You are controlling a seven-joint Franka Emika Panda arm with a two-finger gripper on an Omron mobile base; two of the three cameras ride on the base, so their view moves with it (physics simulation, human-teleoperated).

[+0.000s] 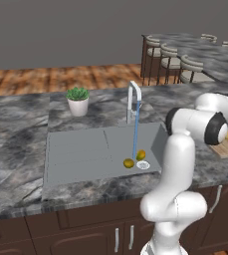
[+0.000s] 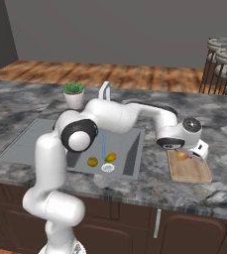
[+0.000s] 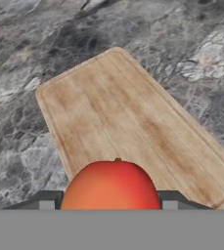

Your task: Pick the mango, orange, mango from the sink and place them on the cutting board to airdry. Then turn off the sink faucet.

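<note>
While the orange (image 3: 111,185) sits low in the hand view's centre, clamped between the gripper (image 3: 103,200) fingers above the cutting board (image 3: 133,122), two mangoes (image 1: 129,163) lie in the sink (image 1: 75,154), under the faucet (image 1: 134,99) stream at centre frame.

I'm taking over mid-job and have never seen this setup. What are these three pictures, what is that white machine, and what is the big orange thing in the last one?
The white machine is a robot arm with a two-finger gripper at its end. Two pictures come from cameras on its base, behind it to the left and right. The third is from a camera on the hand, looking along the fingers.

The grey sink is set in a marble counter, and the sink faucet is running. Two mangoes lie by the drain. A potted plant stands behind the sink.

The orange thing is the orange, close to the hand camera and between the fingers, over the cutting board. Whether it touches the board I cannot tell.
</note>
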